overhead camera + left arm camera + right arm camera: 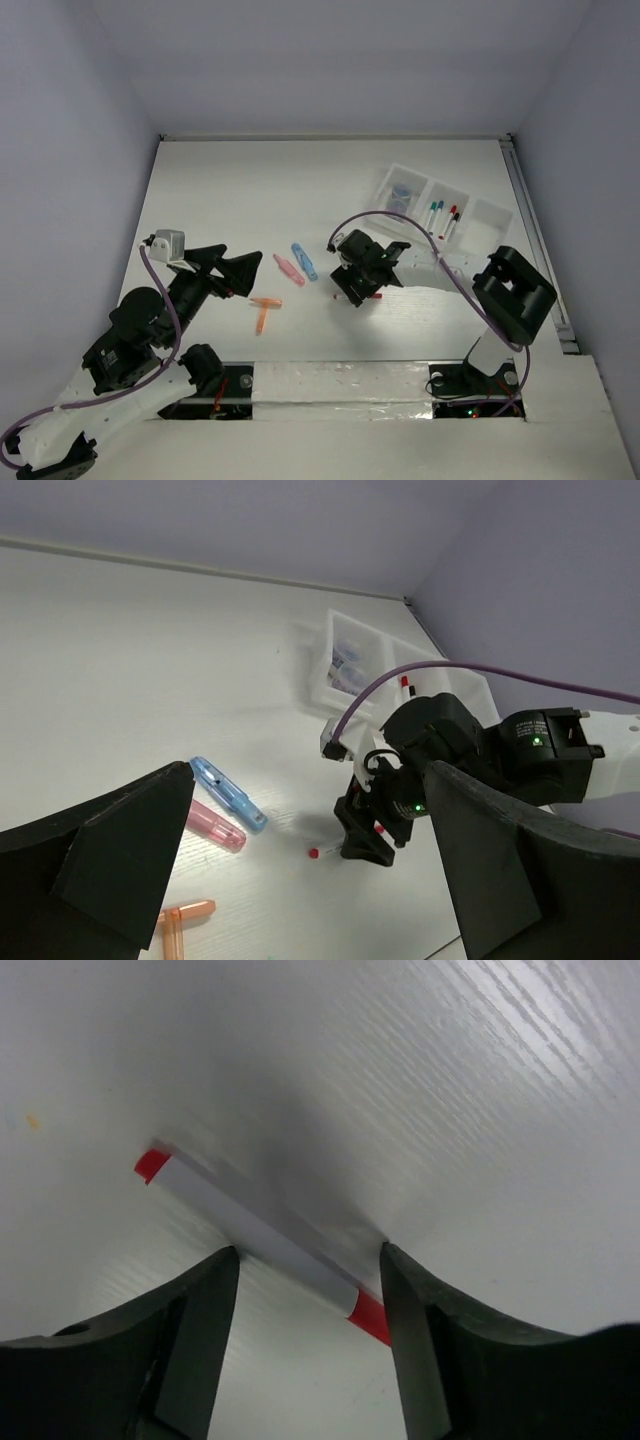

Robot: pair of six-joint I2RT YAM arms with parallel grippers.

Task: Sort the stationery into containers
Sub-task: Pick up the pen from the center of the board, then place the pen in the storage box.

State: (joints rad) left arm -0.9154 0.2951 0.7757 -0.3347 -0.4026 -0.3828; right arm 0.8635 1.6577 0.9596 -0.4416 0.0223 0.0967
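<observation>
A white pen with red ends (pixel 260 1235) lies flat on the table. My right gripper (pixel 308 1260) is open and straddles it, one finger on each side, tips down at the table. From above, the right gripper (pixel 356 290) covers most of the pen; in the left wrist view both its red ends show. My left gripper (pixel 236 272) is open and empty, hovering left of the pink piece (pixel 289 269), blue piece (pixel 304 261) and orange pieces (pixel 264 310). The three-compartment tray (pixel 492 216) holds bluish discs (pixel 403 190) and several pens (pixel 441 216).
The right arm's purple cable (pixel 400 218) loops over the table between the gripper and the tray. A raised rail (pixel 535 230) runs along the table's right edge. The tray also shows far off in the left wrist view (pixel 345 660).
</observation>
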